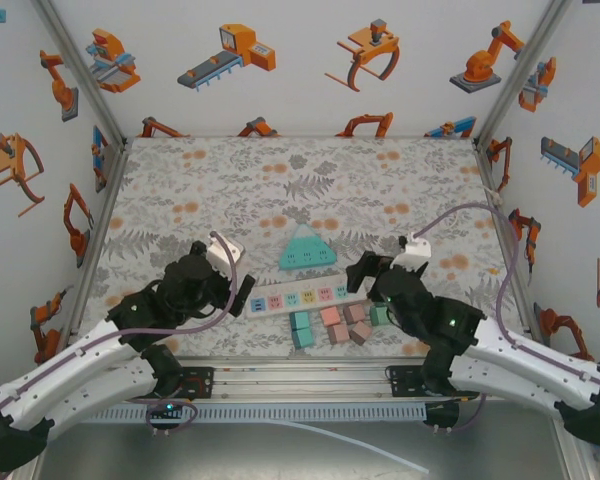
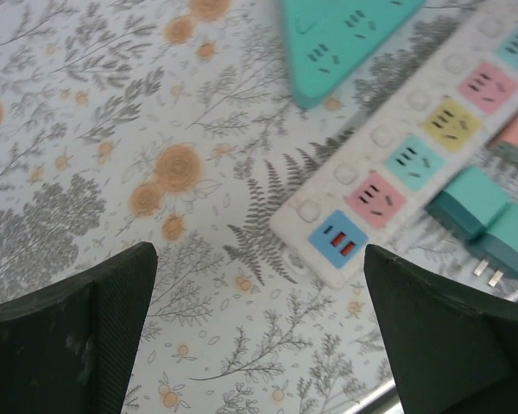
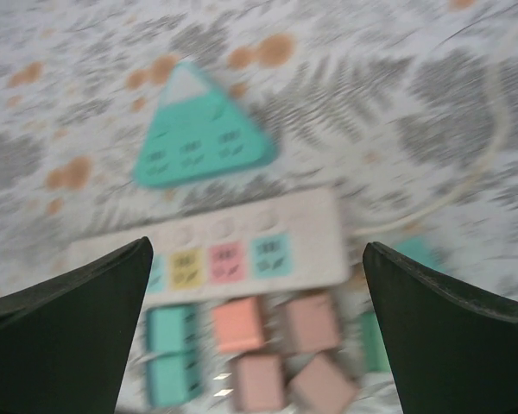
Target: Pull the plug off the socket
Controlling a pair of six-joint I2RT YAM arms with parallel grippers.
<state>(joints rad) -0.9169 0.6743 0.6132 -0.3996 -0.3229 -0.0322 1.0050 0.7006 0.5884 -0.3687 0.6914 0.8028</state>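
**Left gripper point(image 2: 259, 259) and right gripper point(image 3: 257, 259) wide open, nothing held**

My left gripper hovers above the left end of the white power strip point(image 1: 300, 297). Its jaws are spread wide, with only the strip's blue USB end and the flowered table point(image 1: 230, 180) between them. My right gripper hangs over the strip's right end, equally spread and empty.

Every coloured socket face I can see on the strip looks bare. So do the faces of the teal triangular socket block point(image 1: 308, 250) just beyond it. The plugs point(image 1: 332, 325) lie in a loose cluster on the near side of the strip. In the left wrist view, two teal plugs point(image 2: 479, 216) rest on their sides with prongs exposed, just beside the strip's near edge.

I judge that no plug is seated, so the pull looks finished. The right wrist view is blurred, so the next move calls for a clean look at the strip's right end. If a plug sits there, I'd grip its body and draw it straight out.
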